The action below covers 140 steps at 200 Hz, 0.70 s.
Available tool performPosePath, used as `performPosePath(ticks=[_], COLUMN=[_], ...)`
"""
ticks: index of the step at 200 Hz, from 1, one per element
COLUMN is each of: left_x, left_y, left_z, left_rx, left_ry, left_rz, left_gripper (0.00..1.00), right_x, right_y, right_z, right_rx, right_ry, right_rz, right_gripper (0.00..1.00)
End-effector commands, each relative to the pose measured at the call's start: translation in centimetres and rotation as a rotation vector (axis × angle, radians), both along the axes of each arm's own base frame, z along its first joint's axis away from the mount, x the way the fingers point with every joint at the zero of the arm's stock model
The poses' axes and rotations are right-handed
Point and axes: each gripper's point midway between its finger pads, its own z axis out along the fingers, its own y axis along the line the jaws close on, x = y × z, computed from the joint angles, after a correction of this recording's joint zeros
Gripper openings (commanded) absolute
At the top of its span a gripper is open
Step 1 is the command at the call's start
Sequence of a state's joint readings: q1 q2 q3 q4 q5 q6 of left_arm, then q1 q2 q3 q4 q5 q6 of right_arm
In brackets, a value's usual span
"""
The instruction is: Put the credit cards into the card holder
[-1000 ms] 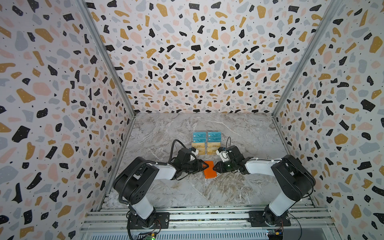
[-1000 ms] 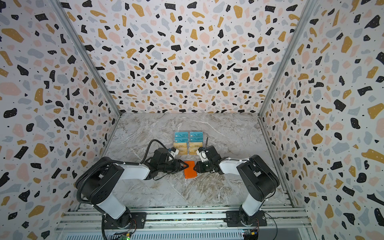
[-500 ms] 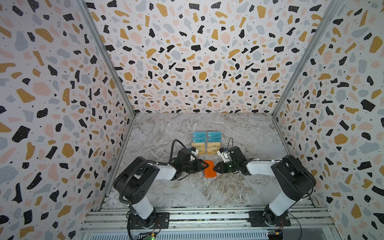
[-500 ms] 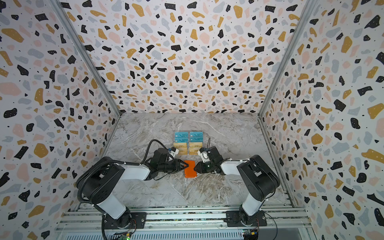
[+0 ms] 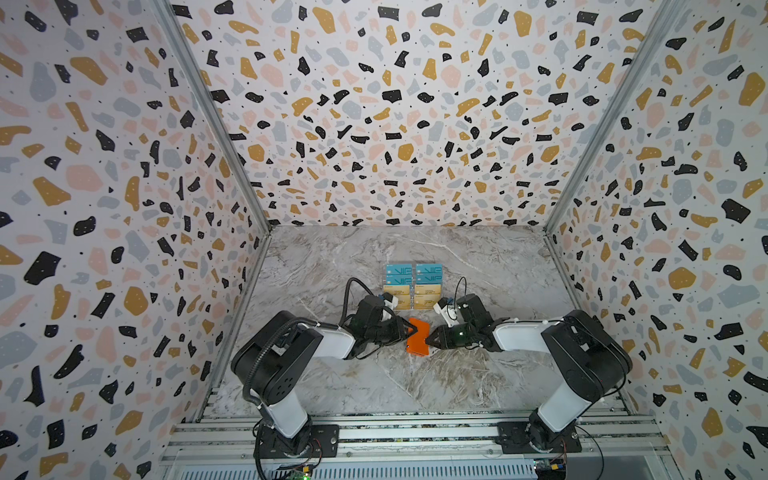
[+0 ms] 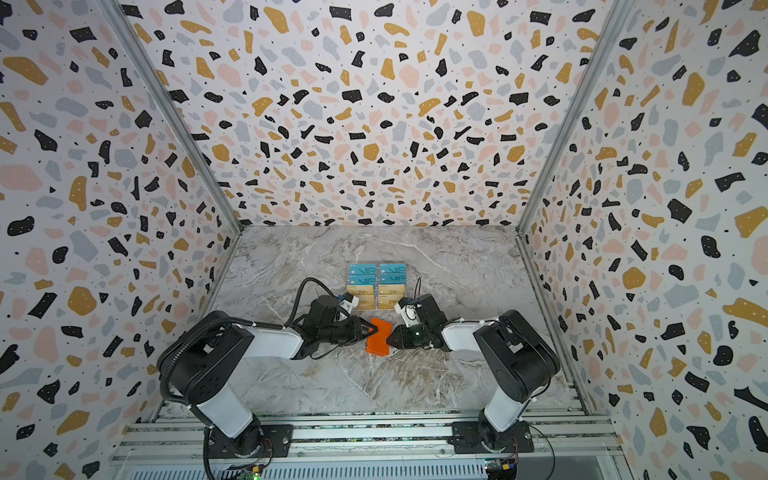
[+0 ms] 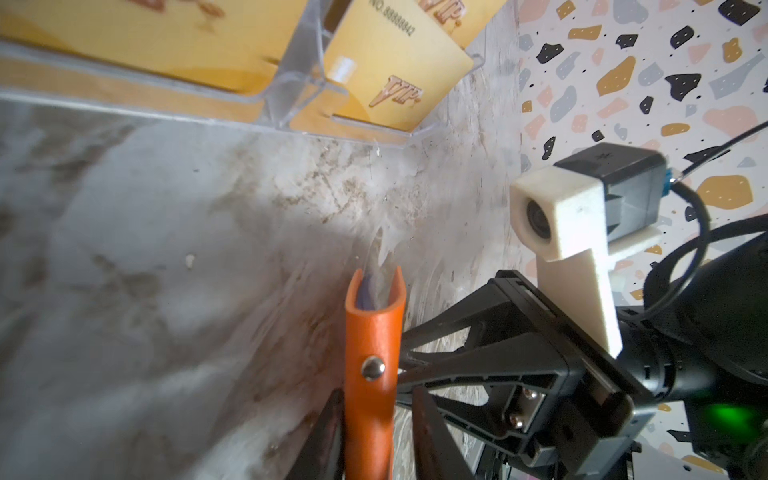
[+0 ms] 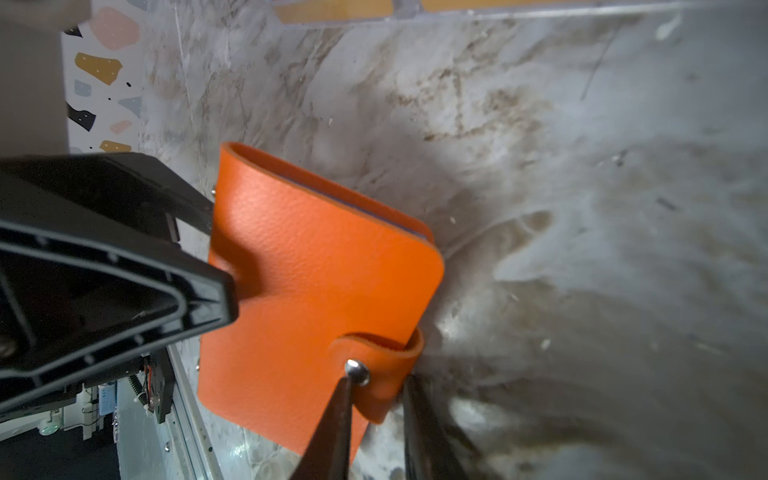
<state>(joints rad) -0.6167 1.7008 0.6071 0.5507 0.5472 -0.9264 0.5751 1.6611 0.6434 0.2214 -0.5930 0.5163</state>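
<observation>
The orange card holder [image 5: 417,343] [image 6: 379,343] stands on edge at mid-table, snapped closed, between my two grippers. My left gripper [image 5: 412,330] [image 7: 376,392] straddles its spine [image 7: 372,332]; one finger touches the leather and a slim gap shows at the other. My right gripper [image 5: 428,340] [image 8: 378,380] is shut on the snap tab [image 8: 374,374] of the card holder [image 8: 316,270]. One of the left fingers [image 8: 199,299] lies against the orange cover. The tan-gold credit cards [image 5: 413,296] [image 6: 376,296] [image 7: 399,62] sit in a clear rack just behind.
Teal VIP cards [image 5: 413,274] fill the back rows of the clear rack [image 7: 291,95]. The right arm's wrist camera [image 7: 552,208] hangs close beside the left gripper. Patterned walls enclose the marble table [image 5: 415,395] on three sides.
The left gripper's jaws have narrowed around the card holder's spine. The right gripper keeps its hold on the snap tab and has barely shifted.
</observation>
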Motion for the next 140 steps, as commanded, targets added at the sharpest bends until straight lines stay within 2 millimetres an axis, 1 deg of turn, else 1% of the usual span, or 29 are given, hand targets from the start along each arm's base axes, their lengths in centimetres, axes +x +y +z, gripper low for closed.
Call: performPosePath(ticks=[1,12,38,52,62,74,84,95,109,116,125,140], left_x=[-0.5,-0.7,-1.0,-1.0,-0.8,-0.2,0.3,0.8,1.4,1.2,1.3,1.4], left_y=[-1.4,-1.5,-1.0,-0.7,-0.5,-0.1,0.6,1.0,1.0,1.3,1.2,0.9], left_z=[1.3,1.3,0.2,-0.1,0.1,0.4,0.6,1.4,2.8,2.9,3.7,4.7], left_rx=[-0.079,-0.077,-0.016,0.01,0.025,0.057,0.112,0.145,0.163,0.19,0.205,0.223], left_ry=[-0.018,-0.014,0.005,0.01,0.008,-0.001,-0.03,-0.055,-0.089,-0.086,-0.102,-0.127], left_rz=[-0.046,-0.055,-0.065,-0.063,-0.047,-0.007,0.017,0.055,0.102,0.118,0.135,0.15], left_gripper=[0.28,0.26,0.2,0.11,0.03,0.0,0.0,0.0,0.0,0.0,0.0,0.0], right_x=[-0.8,-0.6,-0.3,-0.3,-0.2,0.0,0.3,0.5,0.8,0.7,0.7,0.5], right_y=[-0.2,-0.1,-0.1,-0.1,-0.1,-0.1,-0.3,-0.4,-0.4,-0.1,0.4,1.2], right_z=[-0.4,-0.2,0.1,0.3,0.6,1.3,2.2,3.3,5.0,5.9,7.1,8.5], right_rx=[-0.006,-0.007,-0.008,-0.008,-0.01,-0.013,-0.018,-0.021,-0.031,-0.037,-0.043,-0.038], right_ry=[0.036,0.03,0.016,0.01,0.005,-0.008,-0.029,-0.053,-0.093,-0.117,-0.15,-0.177], right_rz=[0.009,0.012,0.008,0.006,0.003,0.001,-0.007,-0.02,-0.036,-0.037,-0.038,-0.043], right_gripper=[0.24,0.24,0.24,0.24,0.24,0.26,0.28,0.32,0.41,0.46,0.51,0.54])
